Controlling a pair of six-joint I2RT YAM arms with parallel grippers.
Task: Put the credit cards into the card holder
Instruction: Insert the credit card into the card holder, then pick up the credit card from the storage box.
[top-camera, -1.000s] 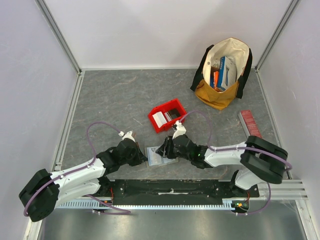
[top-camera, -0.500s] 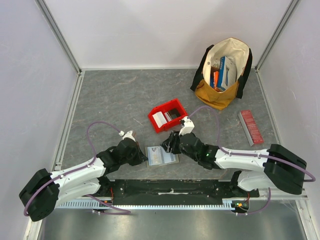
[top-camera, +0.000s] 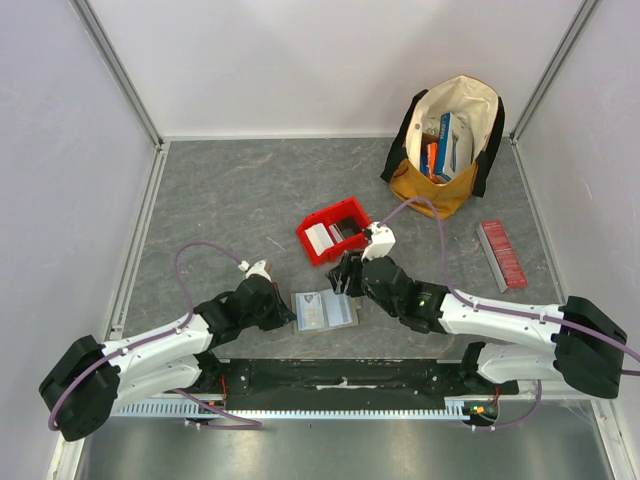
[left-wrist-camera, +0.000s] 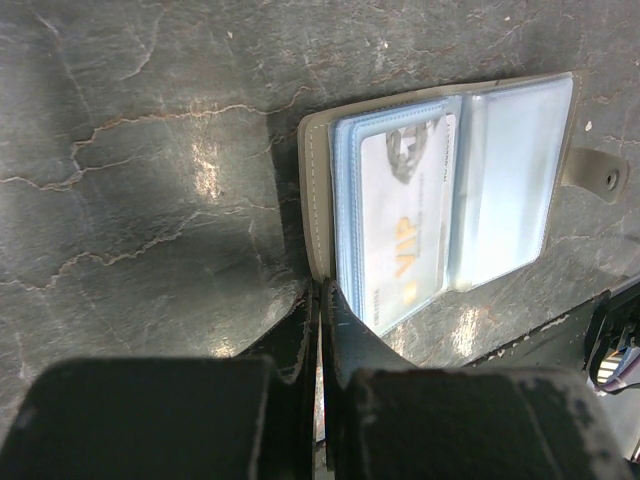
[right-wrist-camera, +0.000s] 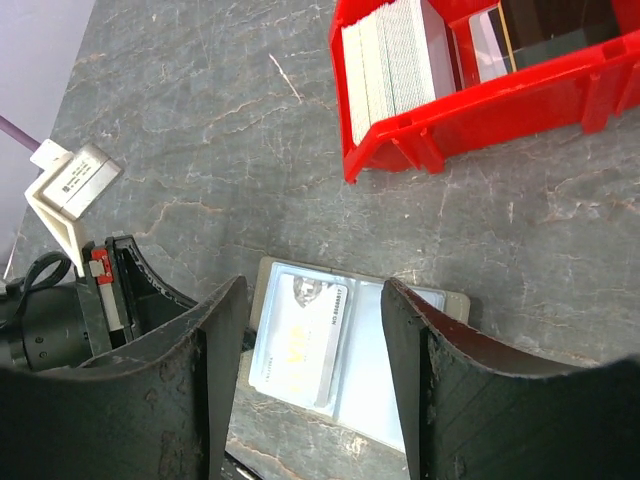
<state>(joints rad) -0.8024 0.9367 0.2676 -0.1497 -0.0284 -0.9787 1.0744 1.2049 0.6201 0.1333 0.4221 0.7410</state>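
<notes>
Right tool (right-wrist-camera: 312, 300) hangs open and empty above the card holder (left-wrist-camera: 500, 180), which lies unfolded on the bench (top-camera: 230, 200) with one card (left-wrist-camera: 405, 220) already sleeved. The left tool (left-wrist-camera: 320, 310) is closed, pinching its cover edge. Next move, I judge: reach the credit cards (right-wrist-camera: 395, 60) in the red bin (right-wrist-camera: 480, 115) and grip one.

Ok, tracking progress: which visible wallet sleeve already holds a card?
The card holder's sleeve beside the left gripper: a white VIP card shows inside it. The sleeve by the snap tab looks empty.

The card holder (left-wrist-camera: 314, 200) is grey-olive outside and pale translucent blue inside. Its card (left-wrist-camera: 405, 215) is white with gold lettering. At upper right, the bin (right-wrist-camera: 500, 105) is red. The table (left-wrist-camera: 150, 150) is dark grey with pale marble veining.
</notes>
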